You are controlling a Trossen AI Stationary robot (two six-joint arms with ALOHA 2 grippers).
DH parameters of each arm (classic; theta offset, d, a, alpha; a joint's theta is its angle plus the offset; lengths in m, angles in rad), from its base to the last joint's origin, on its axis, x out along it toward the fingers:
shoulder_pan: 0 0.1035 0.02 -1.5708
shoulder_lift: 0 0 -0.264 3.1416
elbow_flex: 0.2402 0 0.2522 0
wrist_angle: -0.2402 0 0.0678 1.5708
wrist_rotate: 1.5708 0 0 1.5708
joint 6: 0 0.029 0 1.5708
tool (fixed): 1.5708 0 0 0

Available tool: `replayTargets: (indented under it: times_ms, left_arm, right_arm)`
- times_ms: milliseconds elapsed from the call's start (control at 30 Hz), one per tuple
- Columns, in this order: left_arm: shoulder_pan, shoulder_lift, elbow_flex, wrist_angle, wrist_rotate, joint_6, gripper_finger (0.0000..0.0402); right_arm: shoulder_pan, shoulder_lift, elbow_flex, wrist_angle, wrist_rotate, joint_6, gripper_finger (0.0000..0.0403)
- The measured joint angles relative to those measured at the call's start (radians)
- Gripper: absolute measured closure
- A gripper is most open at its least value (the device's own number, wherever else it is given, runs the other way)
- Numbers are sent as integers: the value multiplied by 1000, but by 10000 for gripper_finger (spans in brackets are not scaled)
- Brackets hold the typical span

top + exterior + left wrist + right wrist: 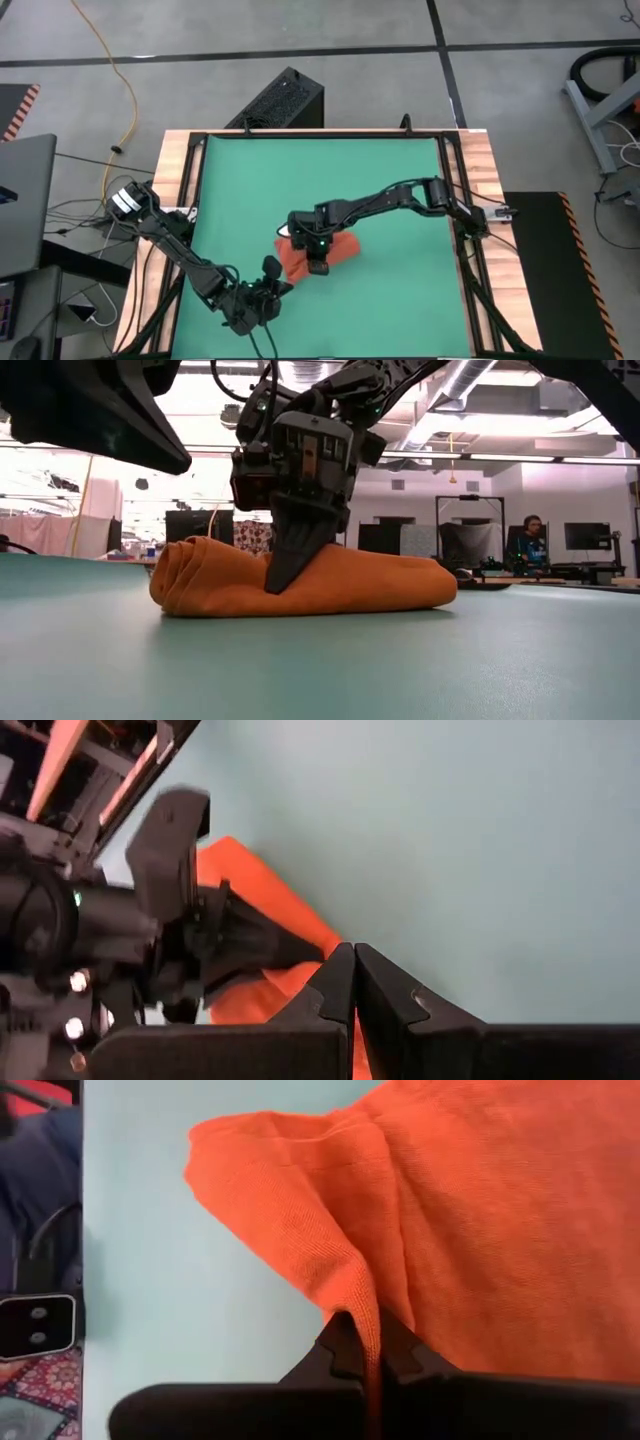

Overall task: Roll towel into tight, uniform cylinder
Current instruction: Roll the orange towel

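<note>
Pinching a fold of the towel (pixel 470 1230), the right hand (pixel 318 264) sits near mid-worktop, fingers closed on a ridge of cloth that runs down between the tips in the right wrist view. Low view: the same hand (pixel 290 565) comes down from above w/ its dark fingers pressed into the top of the towel (pixel 300 585), which lies on the green mat (pixel 320 660) as a loose, lumpy bundle, thicker and layered at one end, flatter at the other. Not a tight, even cylinder as it lies.

High view: towel (pixel 345 250) is on the mat (pixel 320 170), a bit toward the front edge, partly under the right hand. Right arm reaches in from the worktop's right side.

Left hand (pixel 272 268) is just beside the towel on its left, near the front edge of the mat, fingers shut w/ nothing between them; left wrist view shows the two tips (pixel 355 982) touching each other, w/ the towel (pixel 270 900) and the right hand (pixel 290 948) just beyond. Can't tell if the left tips touch the cloth.

Wooden worktop (pixel 180 165) frames the mat. Low view: a person (pixel 531 540) sits far back in the room.
</note>
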Motion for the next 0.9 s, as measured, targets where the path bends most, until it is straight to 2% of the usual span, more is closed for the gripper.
replayTargets:
  times_ms: [67, 267, 467, 633, 733, 833, 900]
  left_arm:
    - [8, 0, 0, 12, 2, 32, 402]
    - [50, 17, 0, 22, 106, 94, 402]
    - [53, 97, 2, 27, 66, 227, 402]
    - [46, 114, 10, 31, -1, 288, 402]
    - [46, 114, 10, 40, 6, 326, 401]
    - [59, 114, 10, 42, 64, 335, 402]
    - [74, 114, 10, 43, 56, 333, 402]
  right_arm:
    - [-4, 0, 0, 0, 0, 2, 396]
    - [-4, 0, 0, 3, 0, 2, 396]
    - [-3, 0, 0, 3, -1, 10, 396]
    - [-4, 0, 0, 6, -1, 10, 396]
    - [-4, 0, 1, 7, -1, 9, 396]
    - [-4, 0, 1, 7, 0, 9, 396]
    - [-4, 0, 1, 7, 0, 9, 396]
